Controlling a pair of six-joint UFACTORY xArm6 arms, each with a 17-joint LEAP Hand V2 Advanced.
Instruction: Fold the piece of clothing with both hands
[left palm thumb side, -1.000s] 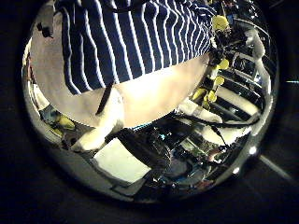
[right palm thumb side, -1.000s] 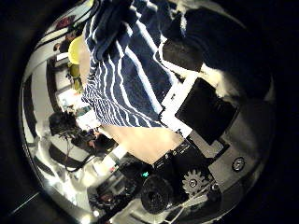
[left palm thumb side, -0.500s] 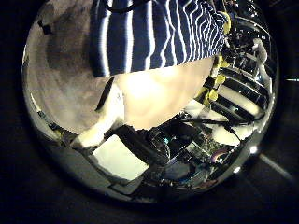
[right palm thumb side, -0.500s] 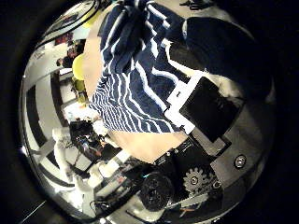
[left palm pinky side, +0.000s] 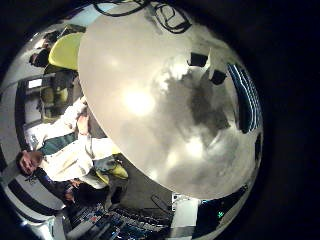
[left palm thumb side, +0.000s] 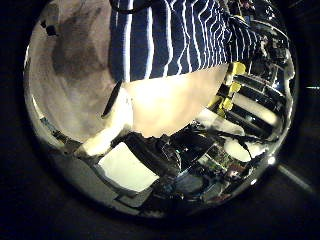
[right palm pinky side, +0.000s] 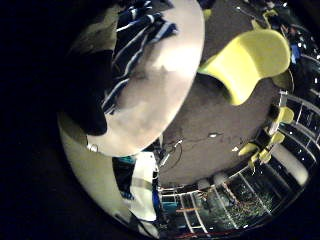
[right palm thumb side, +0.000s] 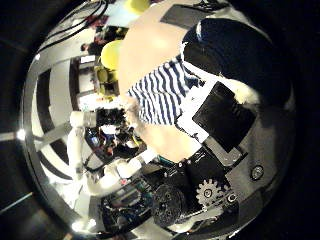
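The striped piece of clothing (left palm thumb side: 175, 40) lies close to my left palm in the left thumb side view, hanging over the round table (left palm thumb side: 170, 100). One left hand finger (left palm thumb side: 115, 125) reaches out below it. In the right thumb side view the clothing (right palm thumb side: 165, 90) is bunched under my right hand's fingers (right palm thumb side: 235, 60), which curl onto it. The right little finger side view shows the bunched clothing (right palm pinky side: 135, 45) beside a finger (right palm pinky side: 95, 90).
The round table (left palm pinky side: 150, 100) is bare over most of its top in the left little finger side view. A chair (right palm pinky side: 245, 60) stands on the floor beside the table (right palm pinky side: 165, 95). Another chair (right palm thumb side: 112, 52) stands past the table's edge.
In the right thumb side view the clothing takes up less of the picture and is more bunched under the fingers. In the left thumb side view the clothing's edge has shifted across the table.
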